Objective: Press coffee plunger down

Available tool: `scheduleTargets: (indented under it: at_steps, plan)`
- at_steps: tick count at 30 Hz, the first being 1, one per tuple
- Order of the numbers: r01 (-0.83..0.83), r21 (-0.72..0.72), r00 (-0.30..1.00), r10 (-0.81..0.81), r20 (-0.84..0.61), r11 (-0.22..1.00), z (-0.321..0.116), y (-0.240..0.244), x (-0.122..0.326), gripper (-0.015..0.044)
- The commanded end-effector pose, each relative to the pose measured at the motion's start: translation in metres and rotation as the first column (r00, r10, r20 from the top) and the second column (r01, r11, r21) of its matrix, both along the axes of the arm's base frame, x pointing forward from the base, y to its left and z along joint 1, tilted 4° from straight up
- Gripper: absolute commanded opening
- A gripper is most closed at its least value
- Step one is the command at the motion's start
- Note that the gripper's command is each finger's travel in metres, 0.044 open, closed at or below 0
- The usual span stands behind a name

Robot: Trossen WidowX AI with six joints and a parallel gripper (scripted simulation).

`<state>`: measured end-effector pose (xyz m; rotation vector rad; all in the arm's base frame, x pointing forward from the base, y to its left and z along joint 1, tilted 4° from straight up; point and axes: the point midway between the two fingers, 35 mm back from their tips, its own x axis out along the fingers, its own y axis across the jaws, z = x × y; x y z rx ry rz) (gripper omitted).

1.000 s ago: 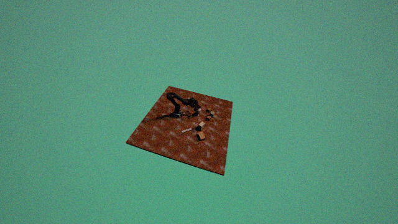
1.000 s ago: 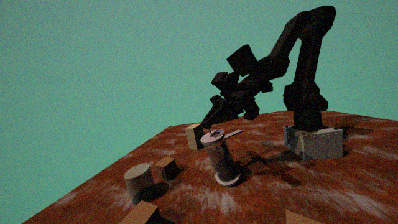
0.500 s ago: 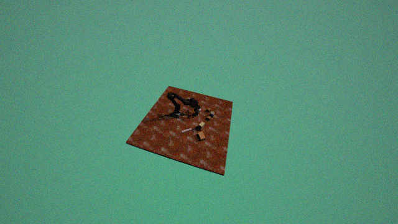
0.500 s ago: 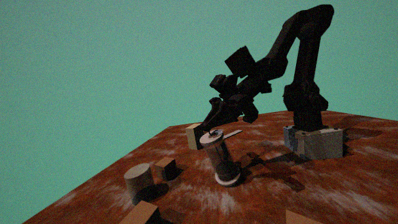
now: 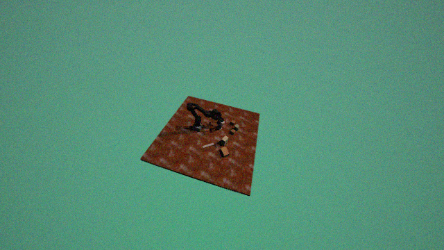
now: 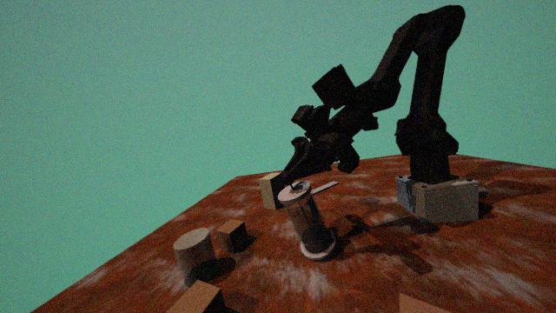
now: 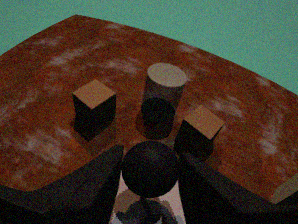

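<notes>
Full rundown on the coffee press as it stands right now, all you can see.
The press is a clear glass-like cylinder with a pale round lid and a dark band above a pale base ring. It is tilted, its top leaning away from the arm's base, though the base seems to rest on the table. The plunger looks nearly fully down: no rod shows above the lid. The tool is shut on the dark round knob, just above the lid. Nothing else touches it.
</notes>
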<state>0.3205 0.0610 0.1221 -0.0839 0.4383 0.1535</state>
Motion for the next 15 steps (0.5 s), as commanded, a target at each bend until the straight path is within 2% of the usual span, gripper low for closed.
scheduleTargets:
  at_steps: [1, 12, 15]
  plan:
    - [-0.002, -0.008, 1.000, 0.002, -0.013, 1.000, -0.0040, -0.0001, 0.0005, 0.0116]
    - [0.000, 0.000, 1.000, 0.000, 0.000, 1.000, -0.0001, 0.0001, 0.0005, 0.0116]
    - [0.000, 0.000, 1.000, 0.000, 0.000, 1.000, -0.0001, 0.0001, 0.0005, 0.0195]
